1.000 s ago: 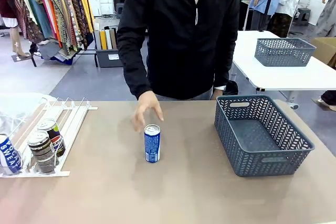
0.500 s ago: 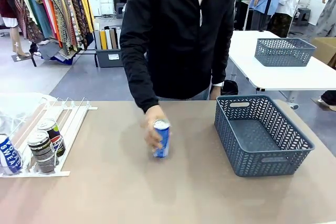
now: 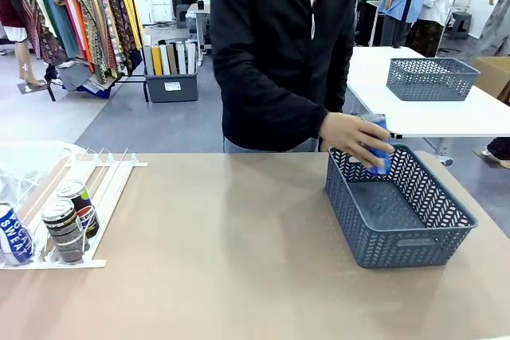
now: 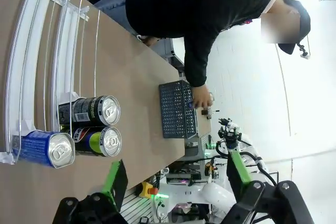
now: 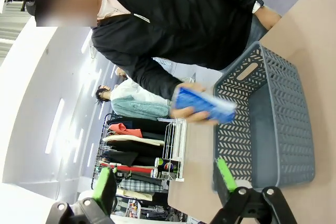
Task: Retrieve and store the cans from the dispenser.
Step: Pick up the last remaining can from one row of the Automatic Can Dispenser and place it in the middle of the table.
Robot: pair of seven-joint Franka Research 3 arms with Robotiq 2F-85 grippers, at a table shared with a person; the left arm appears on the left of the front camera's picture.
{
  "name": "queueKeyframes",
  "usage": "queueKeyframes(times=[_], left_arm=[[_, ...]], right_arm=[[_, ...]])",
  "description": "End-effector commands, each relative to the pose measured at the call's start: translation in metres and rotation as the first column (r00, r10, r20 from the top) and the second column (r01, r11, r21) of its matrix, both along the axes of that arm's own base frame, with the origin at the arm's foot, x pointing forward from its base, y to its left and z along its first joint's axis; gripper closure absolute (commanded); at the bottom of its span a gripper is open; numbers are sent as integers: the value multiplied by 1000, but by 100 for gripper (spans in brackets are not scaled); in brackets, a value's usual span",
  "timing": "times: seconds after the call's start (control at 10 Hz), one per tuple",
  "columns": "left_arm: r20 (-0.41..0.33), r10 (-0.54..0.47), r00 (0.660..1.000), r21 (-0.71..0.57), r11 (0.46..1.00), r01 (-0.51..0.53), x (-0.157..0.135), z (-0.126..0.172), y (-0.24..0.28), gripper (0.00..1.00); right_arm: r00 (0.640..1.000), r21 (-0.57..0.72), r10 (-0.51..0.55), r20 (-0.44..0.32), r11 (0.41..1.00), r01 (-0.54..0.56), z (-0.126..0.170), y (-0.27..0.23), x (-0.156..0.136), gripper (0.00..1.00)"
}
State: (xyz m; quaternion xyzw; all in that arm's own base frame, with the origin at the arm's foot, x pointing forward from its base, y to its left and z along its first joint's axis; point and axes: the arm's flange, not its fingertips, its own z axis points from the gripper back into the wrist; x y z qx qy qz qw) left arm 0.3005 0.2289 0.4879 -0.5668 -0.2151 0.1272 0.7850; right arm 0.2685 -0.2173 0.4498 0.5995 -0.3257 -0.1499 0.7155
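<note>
A person's hand [image 3: 344, 134] holds a blue-and-white can [image 3: 378, 144] tilted over the far rim of the grey lattice basket [image 3: 414, 251]. In the right wrist view, that can [image 5: 203, 105] hangs beside the basket [image 5: 283, 129]. The white dispenser [image 3: 102, 182] lies at the table's left, with one blue-and-white can [image 3: 13, 236] and two dark cans [image 3: 64, 228] at its front stoppers. My left gripper [image 4: 176, 174] hovers open near those cans [image 4: 93, 109], with a blue one [image 4: 44, 148] in the outer lane. My right gripper [image 5: 165, 179] is open with nothing between its fingers.
The person in a black jacket stands at the far edge of the brown table [image 3: 239, 276]. A second grey basket [image 3: 430, 77] sits on a white table at the back right. Clothes racks [image 3: 80, 13] stand behind at the left.
The person's hand took the blue-and-white can standing in the table's middle, lifted it and carried it right to the basket. The dispenser's cans have not moved.
</note>
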Motion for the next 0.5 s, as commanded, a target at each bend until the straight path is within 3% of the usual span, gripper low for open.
queueKeyframes(times=[0.0, 0.4], left_arm=[[25, -9, 1000, -5, 1000, 10, -1, 2, 0, 0], [25, -9, 1000, -5, 1000, 10, -1, 2, 0, 0]], right_arm=[[1000, 10, -1, 18, 1000, 1, 4, 0, 2, 0], [1000, 10, -1, 18, 1000, 1, 4, 0, 2, 0]])
